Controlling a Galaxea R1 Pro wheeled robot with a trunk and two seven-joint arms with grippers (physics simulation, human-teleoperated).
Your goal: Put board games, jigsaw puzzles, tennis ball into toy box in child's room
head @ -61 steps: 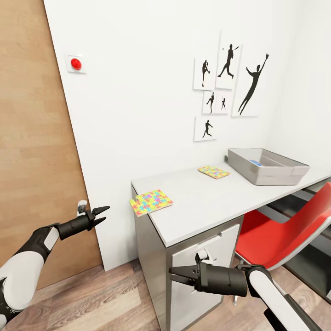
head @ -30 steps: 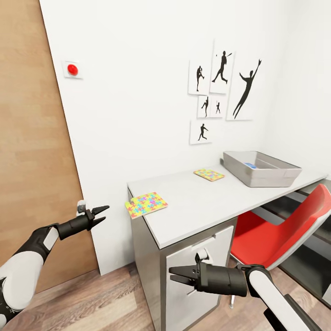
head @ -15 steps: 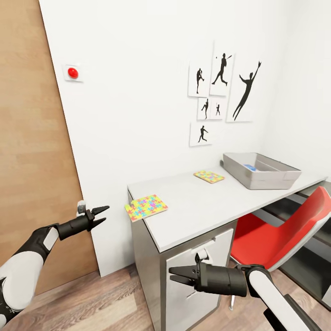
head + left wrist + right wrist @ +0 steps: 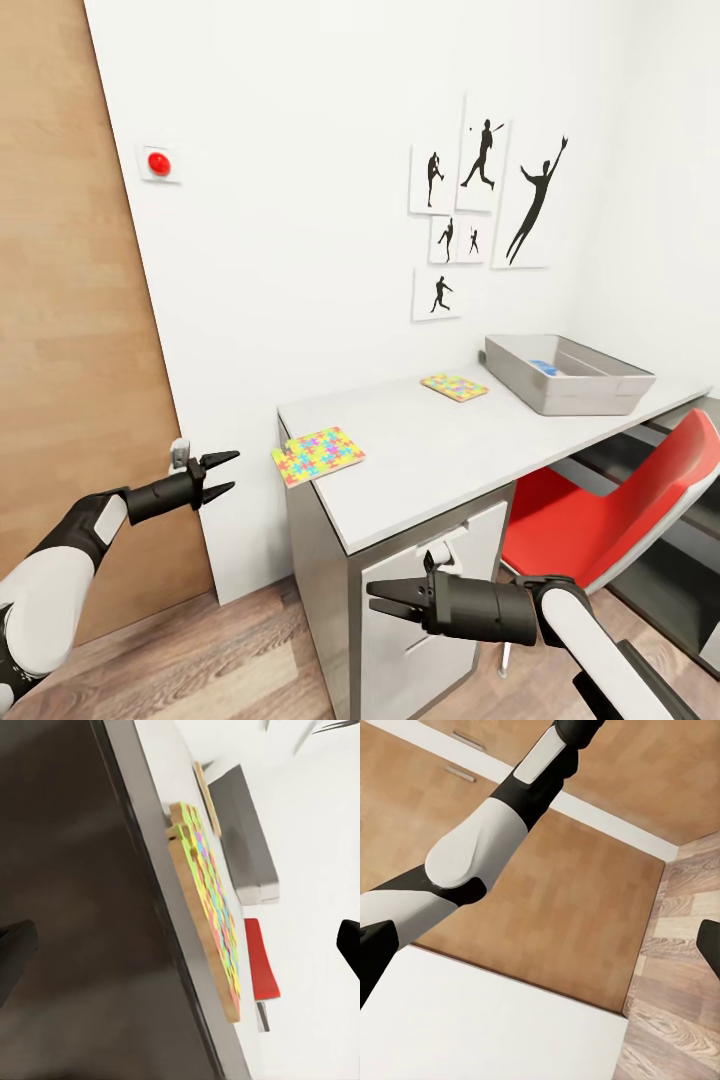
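Note:
Two jigsaw puzzles lie on the white table [image 4: 440, 460]: one [image 4: 317, 451] overhangs the table's near-left corner, the other [image 4: 454, 386] rests farther back beside the grey toy box [image 4: 566, 375]. A blue item [image 4: 545, 367] shows inside the toy box. My left gripper [image 4: 220, 474] hangs open and empty to the left of the table, level with the near puzzle [image 4: 210, 907], which shows edge-on in the left wrist view. My right gripper [image 4: 375, 598] is open and empty, low in front of the table's drawers. The bed is out of view.
A red chair [image 4: 610, 500] is tucked under the table at the right. A wooden door [image 4: 70, 330] stands at the left beside a white wall with a red button [image 4: 158, 162] and silhouette pictures [image 4: 485, 200]. Wood floor [image 4: 200, 660] lies below.
The whole view shifted slightly as the camera moved, with the table sliding a little left and down in the picture. My left gripper opened a little wider. The right gripper holds the same pose.

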